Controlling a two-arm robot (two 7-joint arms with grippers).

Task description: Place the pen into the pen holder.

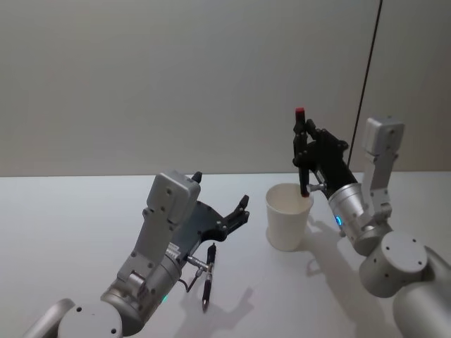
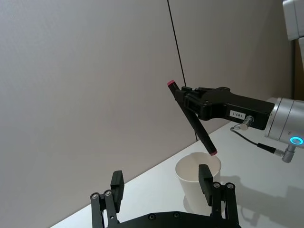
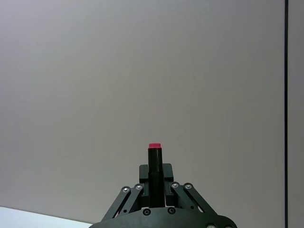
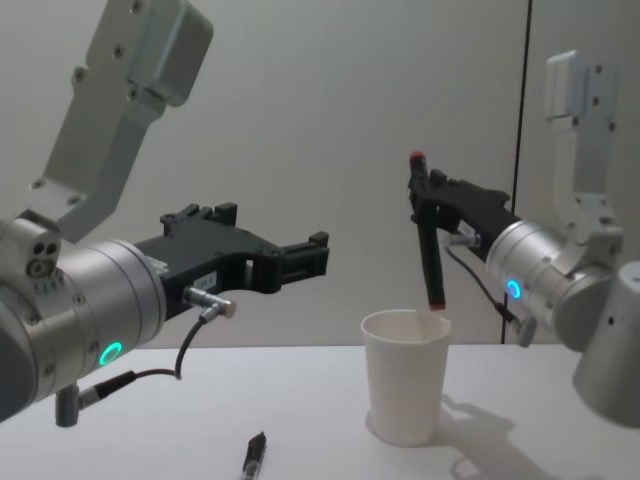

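Head view: the right gripper [image 1: 303, 149] is clamped on a black pen [image 1: 299, 125] with a red cap, held nearly upright. Its lower tip is at the mouth of the white paper cup [image 1: 287, 220], but right by the rim on the right arm's side, not over the middle. The left gripper [image 1: 236, 211] hangs wide open above the bench [image 1: 70, 225], close to a second pen [image 1: 208, 276] lying flat there.

Left wrist view: here the pen [image 2: 199, 130] looks clearly tilted, with its tip just over the paper cup [image 2: 190, 178] rim. The left gripper [image 2: 160, 183] has its fingers spread, holding nothing.

Right wrist view: the right gripper [image 3: 155, 183] is pinching the pen [image 3: 154, 154] around the upper part, red end poking up.

Chest view: the pen [image 4: 432, 260] tip hangs just above the rim, toward the right edge of the paper cup [image 4: 405, 385].

My worry is that if it lets go here, the tip could clip the rim and skid off onto the bench. Even if it goes in, the pen is longer than the cup and the cup looks light. A tilted drop against one wall might tip the whole thing over. Pushing down off-centre could crush or shove the cup too.
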